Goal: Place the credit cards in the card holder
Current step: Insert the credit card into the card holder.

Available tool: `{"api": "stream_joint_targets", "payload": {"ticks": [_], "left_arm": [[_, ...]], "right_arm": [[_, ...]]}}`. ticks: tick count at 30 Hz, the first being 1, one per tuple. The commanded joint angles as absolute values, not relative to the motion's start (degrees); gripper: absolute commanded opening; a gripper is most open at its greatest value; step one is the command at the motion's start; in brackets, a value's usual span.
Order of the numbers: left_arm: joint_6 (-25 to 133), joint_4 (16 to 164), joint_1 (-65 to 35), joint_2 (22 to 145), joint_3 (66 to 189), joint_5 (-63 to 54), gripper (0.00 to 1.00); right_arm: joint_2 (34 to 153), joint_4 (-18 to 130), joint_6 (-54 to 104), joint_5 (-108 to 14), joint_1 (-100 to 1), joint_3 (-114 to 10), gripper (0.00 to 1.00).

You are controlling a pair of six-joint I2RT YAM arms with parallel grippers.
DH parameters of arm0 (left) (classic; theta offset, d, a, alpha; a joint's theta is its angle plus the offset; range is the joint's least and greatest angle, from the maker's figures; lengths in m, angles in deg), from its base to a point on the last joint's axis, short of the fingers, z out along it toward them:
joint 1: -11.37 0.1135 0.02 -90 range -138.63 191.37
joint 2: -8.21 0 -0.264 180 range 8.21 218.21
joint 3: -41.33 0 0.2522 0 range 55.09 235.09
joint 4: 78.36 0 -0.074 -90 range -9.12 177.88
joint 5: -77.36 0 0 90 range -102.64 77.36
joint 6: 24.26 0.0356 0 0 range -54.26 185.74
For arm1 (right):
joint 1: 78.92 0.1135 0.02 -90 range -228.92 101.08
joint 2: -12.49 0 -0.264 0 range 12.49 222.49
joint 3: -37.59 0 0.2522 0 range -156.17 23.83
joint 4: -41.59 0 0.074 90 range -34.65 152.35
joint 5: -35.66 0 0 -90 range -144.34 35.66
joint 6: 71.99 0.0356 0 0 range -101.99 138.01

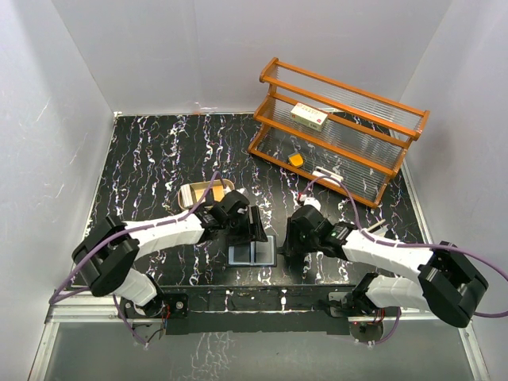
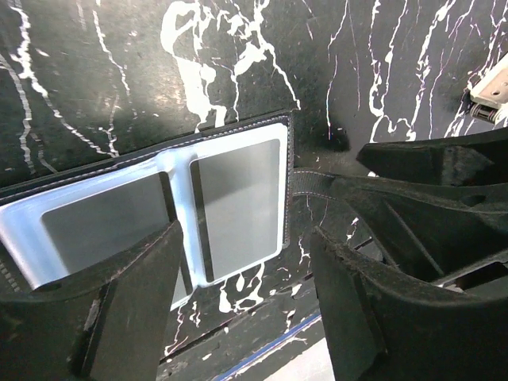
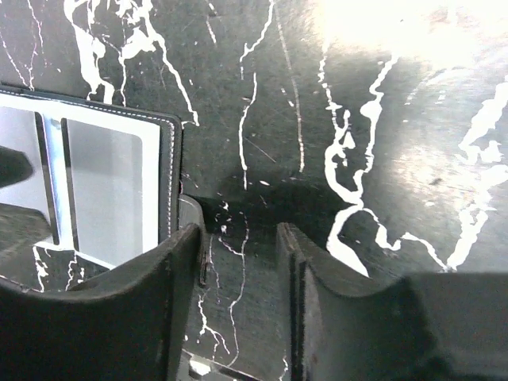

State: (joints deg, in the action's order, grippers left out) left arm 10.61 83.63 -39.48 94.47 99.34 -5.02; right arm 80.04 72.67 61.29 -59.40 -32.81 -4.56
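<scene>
Wallet (image 1: 252, 255) lies open and flat on the table (image 1: 159, 151), low centre of the top view, right between the two arms. Its pale blue inside faces up, and grey pocket windows show in it, one in each half.

Left gripper (image 1: 255, 232) hangs at the wallet's upper edge. From its wrist camera the jaws stand wide apart and grip nothing. One finger (image 2: 135, 309), lower left of that frame, crosses the wallet's middle fold. The other is at lower right, past the stitched edge and over bare table.

Right gripper (image 3: 238, 232) comes in from the wallet's right side. Its jaws are parted about halfway, with only marbled table between them and nothing held. Its finger (image 3: 171, 302) at lower left of the wrist frame sits just beside the wallet's stitched border. I cannot tell whether it touches.

Up and left of the wallet sits a tan tray (image 1: 194, 194). A wooden rack (image 1: 381, 171) fills the upper right, with a white-and-red box (image 1: 309, 116) on a shelf.
</scene>
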Motion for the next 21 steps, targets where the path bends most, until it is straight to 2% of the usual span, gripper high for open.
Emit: {"api": "stream_joint_targets", "payload": {"ticks": [1,5,10,16,21], "left_arm": [[13.6,75.7,-38.1,89.6,101.2,-9.9,0.64],[14.7,74.2,-34.7,85.4,98.8,-8.9,0.64],[16.8,72.3,-28.0,79.2,94.6,-4.1,0.64],[18.2,72.0,-24.0,72.1,90.9,0.0,0.61],[18.5,74.4,-23.7,72.6,88.6,5.3,0.57]], "right_arm": [[77.2,80.4,58.7,-64.6,-32.8,-10.8,0.46],[76.3,81.8,59.7,-62.3,-32.8,-13.7,0.48],[76.0,78.4,62.6,-57.0,-32.7,-14.2,0.47],[78.8,73.6,65.4,-52.9,-32.5,-14.5,0.38],[82.7,70.1,66.5,-50.8,-32.0,-15.1,0.33]]}}
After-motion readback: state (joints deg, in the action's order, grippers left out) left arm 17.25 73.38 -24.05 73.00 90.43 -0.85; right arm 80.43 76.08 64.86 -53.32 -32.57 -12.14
